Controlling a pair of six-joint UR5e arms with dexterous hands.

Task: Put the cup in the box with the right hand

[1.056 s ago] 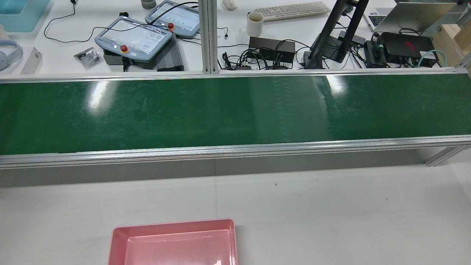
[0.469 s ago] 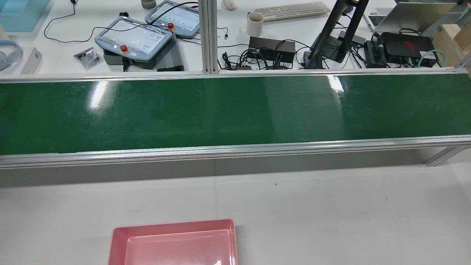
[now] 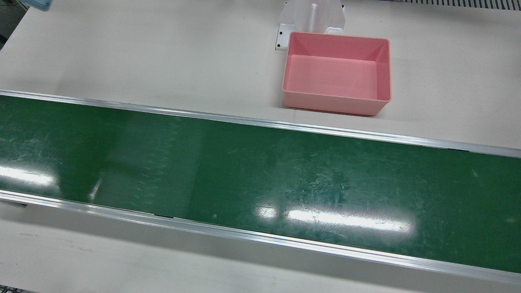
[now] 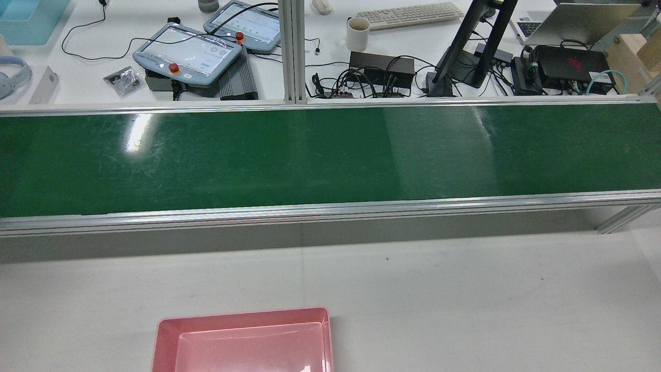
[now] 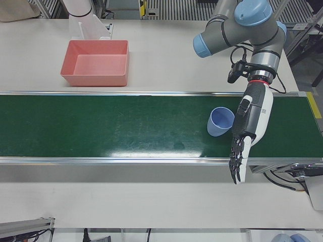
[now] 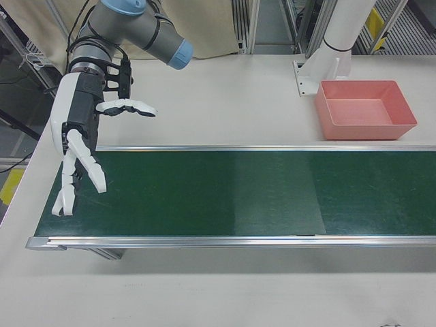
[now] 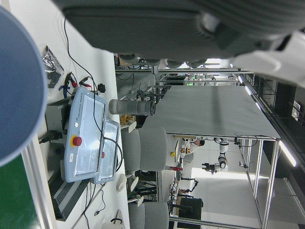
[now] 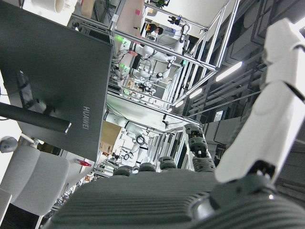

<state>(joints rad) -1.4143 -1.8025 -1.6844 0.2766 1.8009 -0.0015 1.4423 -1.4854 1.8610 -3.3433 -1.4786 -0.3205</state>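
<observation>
Green conveyor belt (image 5: pixel 126 131), white table either side. Left to right in my left-front view: pink box (image 5: pixel 96 63), empty, on the table beyond the belt; blue cup (image 5: pixel 220 122), on the belt, upright with its mouth up; left hand (image 5: pixel 250 132) just beside it, fingers straight and spread, holding nothing. My right hand (image 6: pixel 78 146) hangs over the belt's far end, fingers splayed, empty, well apart from the cup. Cup looks like light, stiff, smooth plastic; I'd wrap its wall below the rim.
</observation>
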